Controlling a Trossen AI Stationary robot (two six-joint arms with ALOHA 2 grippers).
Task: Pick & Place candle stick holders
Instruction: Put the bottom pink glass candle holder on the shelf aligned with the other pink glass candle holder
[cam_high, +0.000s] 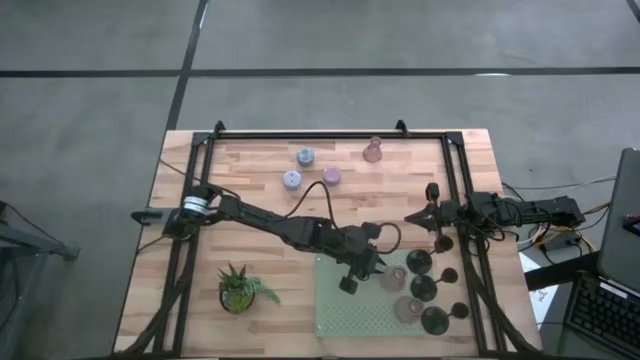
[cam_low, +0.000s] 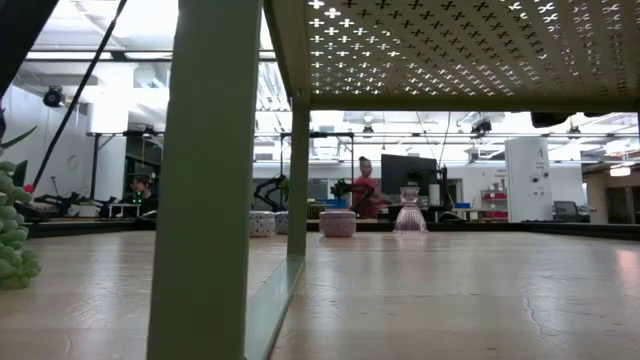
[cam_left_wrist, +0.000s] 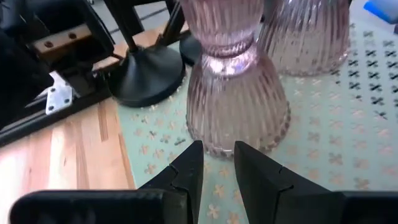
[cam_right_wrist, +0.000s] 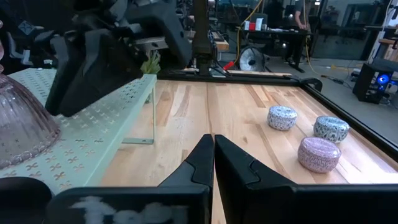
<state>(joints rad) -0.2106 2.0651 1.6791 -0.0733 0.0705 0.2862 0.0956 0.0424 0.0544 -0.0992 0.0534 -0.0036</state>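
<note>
Your left gripper (cam_left_wrist: 216, 163), fingers slightly parted and empty, sits to the left of the pink holder (cam_left_wrist: 236, 99) on the green tray (cam_left_wrist: 348, 137).

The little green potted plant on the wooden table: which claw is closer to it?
Left. The left claw sits well to the right of the green potted plant, over the pale green perforated shelf; the right claw is farther, near the table's right side.

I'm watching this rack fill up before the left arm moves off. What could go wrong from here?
The left hand sits low against the ribbed pink glass holder; a careless retreat might tip it. A second pink holder and a black round-based holder stand close by on the green perforated rack, so a topple could spread.
</note>
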